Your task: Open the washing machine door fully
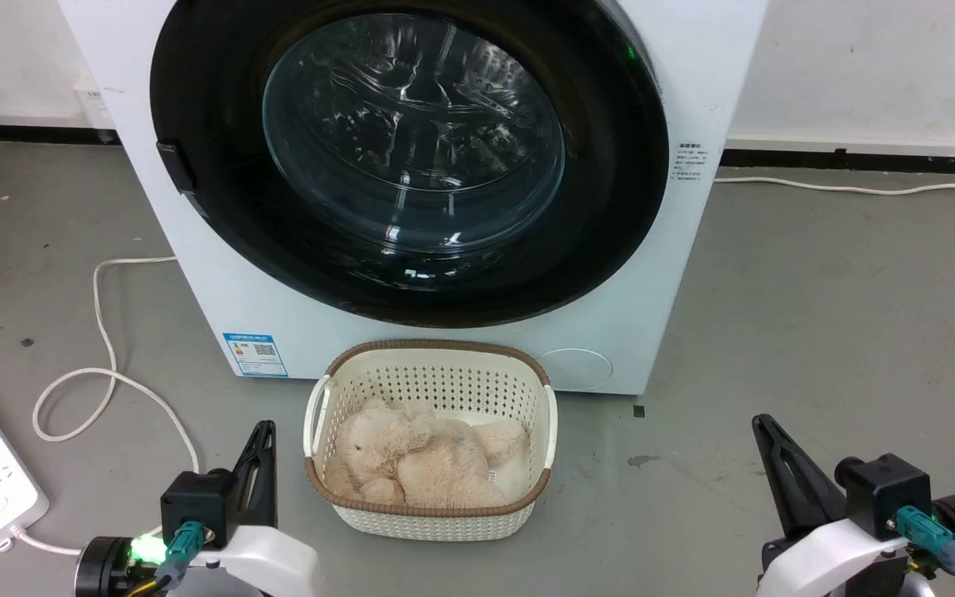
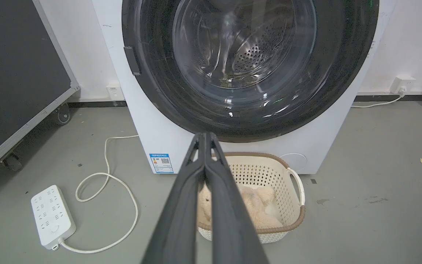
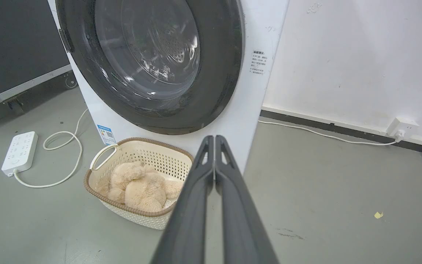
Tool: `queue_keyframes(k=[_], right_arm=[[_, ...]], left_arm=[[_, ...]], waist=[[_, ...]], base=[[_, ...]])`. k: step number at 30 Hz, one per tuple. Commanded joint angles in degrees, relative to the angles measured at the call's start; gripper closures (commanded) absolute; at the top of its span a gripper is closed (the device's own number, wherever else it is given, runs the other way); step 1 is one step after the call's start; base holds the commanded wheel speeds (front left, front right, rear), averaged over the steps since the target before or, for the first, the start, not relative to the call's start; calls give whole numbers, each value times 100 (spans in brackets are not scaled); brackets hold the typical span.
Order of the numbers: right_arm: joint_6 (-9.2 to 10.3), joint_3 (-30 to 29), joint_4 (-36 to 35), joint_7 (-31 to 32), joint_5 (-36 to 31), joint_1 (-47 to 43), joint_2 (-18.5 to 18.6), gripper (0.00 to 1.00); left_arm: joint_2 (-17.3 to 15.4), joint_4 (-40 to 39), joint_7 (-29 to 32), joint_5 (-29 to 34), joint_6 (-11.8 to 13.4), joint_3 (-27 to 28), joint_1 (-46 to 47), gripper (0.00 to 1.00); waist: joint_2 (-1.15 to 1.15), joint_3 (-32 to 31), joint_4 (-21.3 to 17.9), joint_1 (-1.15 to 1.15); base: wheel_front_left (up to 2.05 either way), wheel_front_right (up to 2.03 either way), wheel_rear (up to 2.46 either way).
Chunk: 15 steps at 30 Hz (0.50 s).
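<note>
head view shows the washing machine door [image 1: 411, 157] shut flat against the front of the white washing machine [image 1: 693, 91], far from both hands and above them. a small black tab [image 1: 175, 170] sits on the door's left rim. it looks like the pull point, so the hinge is probably on the right and the door would swing out toward the right. the tab lies up and slightly left of the left hand [image 1: 262, 448] and well across to the left of the right hand [image 1: 772, 444], so the left arm is the nearer one. both hands hang low over the floor, well apart from the door. in each wrist view the two dark fingers are pressed together tip to tip and hold nothing. a cream perforated basket [image 1: 432, 369] with a beige plush toy [image 1: 419, 460] stands on the floor just before the machine, below the door's lower edge and between the hands. a reach for the tab should pass left of it.
</note>
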State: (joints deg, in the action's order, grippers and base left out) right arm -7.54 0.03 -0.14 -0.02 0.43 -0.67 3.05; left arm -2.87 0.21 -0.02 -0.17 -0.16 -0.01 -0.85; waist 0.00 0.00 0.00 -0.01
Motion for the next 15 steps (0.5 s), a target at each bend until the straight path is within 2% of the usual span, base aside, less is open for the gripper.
queue_keyframes(k=[1,15], right_arm=[[5,-3,14,2,-43,67,-17,100],[5,-3,14,2,-43,67,-17,100]], left_arm=[[0,-21,2,17,16,1,85,100],[0,-21,2,17,16,1,85,100]], waist=[[0,0,0,1],[0,0,0,1]], base=[[0,0,0],[0,0,0]])
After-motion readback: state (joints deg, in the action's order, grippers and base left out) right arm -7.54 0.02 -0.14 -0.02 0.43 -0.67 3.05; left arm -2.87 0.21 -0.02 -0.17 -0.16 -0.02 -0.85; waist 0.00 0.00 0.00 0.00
